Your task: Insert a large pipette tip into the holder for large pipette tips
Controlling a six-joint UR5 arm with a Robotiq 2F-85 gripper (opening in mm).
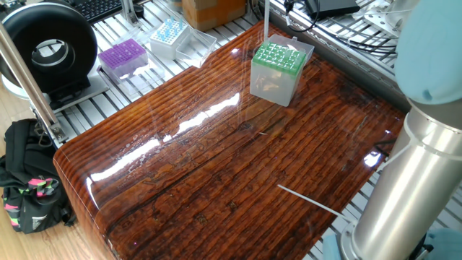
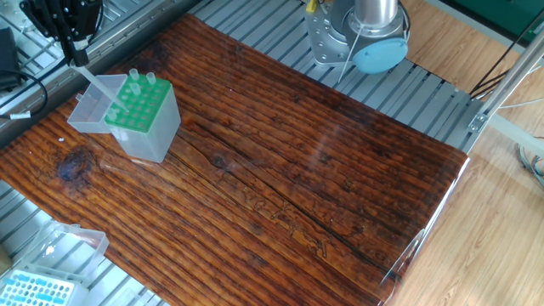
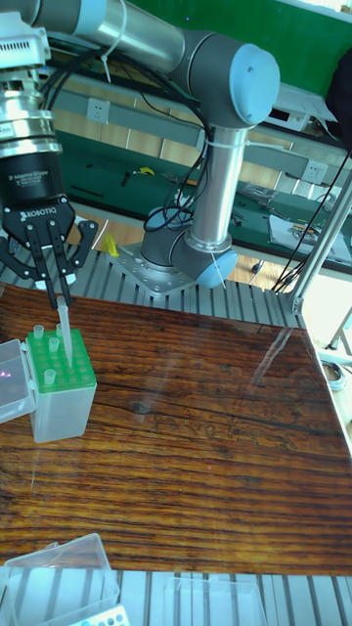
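Note:
The holder for large pipette tips (image 1: 273, 81) is a tall translucent box with a green grid top, standing at the far end of the wooden table (image 1: 216, 166). A few tips stand in its grid. My gripper (image 3: 57, 286) hangs just above the holder (image 3: 64, 411), shut on a large pipette tip (image 3: 62, 328) that points down at the green grid. I cannot tell whether its point is inside a hole. From the other side, the gripper (image 2: 76, 58) holds the tip (image 2: 98, 87) slanting toward the holder (image 2: 155, 136). The held tip (image 1: 266, 22) enters from the top edge.
A cable tie's white tail sticks out from the arm near its base (image 1: 426, 166). The holder's open clear lid (image 2: 85, 110) hangs off its side. A purple-topped box (image 1: 123, 56) and a blue-topped box (image 1: 170, 35) stand on the rails beyond the table.

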